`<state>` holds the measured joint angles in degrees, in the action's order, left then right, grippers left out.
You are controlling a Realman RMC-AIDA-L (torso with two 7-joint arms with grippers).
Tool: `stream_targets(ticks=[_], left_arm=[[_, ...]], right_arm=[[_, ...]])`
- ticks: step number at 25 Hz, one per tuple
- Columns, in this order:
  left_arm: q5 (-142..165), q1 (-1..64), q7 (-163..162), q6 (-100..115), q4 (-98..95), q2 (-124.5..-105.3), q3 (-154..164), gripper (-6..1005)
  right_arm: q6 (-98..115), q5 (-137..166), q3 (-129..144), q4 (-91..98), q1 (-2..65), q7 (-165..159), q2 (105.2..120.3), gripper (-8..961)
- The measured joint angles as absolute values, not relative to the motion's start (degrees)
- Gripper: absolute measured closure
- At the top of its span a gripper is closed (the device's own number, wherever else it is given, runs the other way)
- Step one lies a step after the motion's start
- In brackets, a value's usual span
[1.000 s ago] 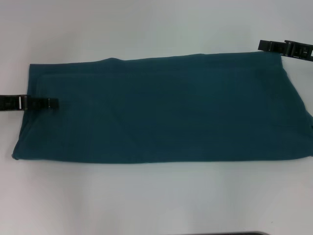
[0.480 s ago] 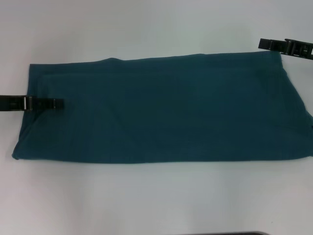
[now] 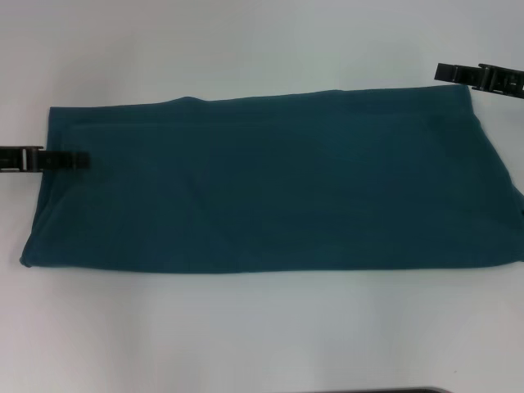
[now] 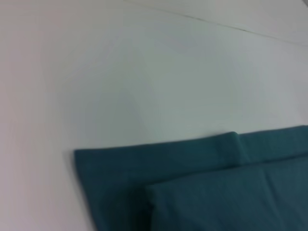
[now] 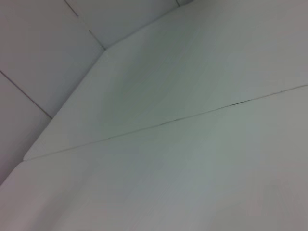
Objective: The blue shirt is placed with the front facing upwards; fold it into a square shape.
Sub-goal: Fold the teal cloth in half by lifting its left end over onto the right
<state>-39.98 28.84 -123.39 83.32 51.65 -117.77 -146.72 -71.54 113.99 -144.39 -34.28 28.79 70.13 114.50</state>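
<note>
Blue shirt (image 3: pixel 270 184) flat, long band mid-bench (image 3: pixel 262 336), open room front/back. My left claw (image 3: pixel 82 160) over its left edge, pulled back since earlier; right claw (image 3: pixel 442 72) at far-right corner. Claw states: can't tell.

Plain teal-blue shirt (image 3: pixel 270 180), white table (image 3: pixel 246 336)

Only the tips of the robot's two arms show in the head view. The left end effector (image 3: pixel 49 159) is a thin, flat black bar built of short linked segments, with a small pale band across it near the nine o'clock edge. The right end effector (image 3: pixel 475 76) is likewise black and segmented, with blocky, notched links near two o'clock.
</note>
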Motion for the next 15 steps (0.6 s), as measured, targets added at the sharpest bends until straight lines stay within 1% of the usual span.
stream_targets(ticks=[6,15], left_arm=[[-39.9,28.4,-123.7,83.2,52.2,-116.7,-147.1,338],[-38.7,27.9,-126.4,82.2,51.8,-116.35,-146.9,339]], right_arm=[[-71.5,114.0,-144.6,-34.3,29.2,70.1,114.58,806],[-71.5,114.0,-144.8,-34.3,29.3,70.1,114.68,806]])
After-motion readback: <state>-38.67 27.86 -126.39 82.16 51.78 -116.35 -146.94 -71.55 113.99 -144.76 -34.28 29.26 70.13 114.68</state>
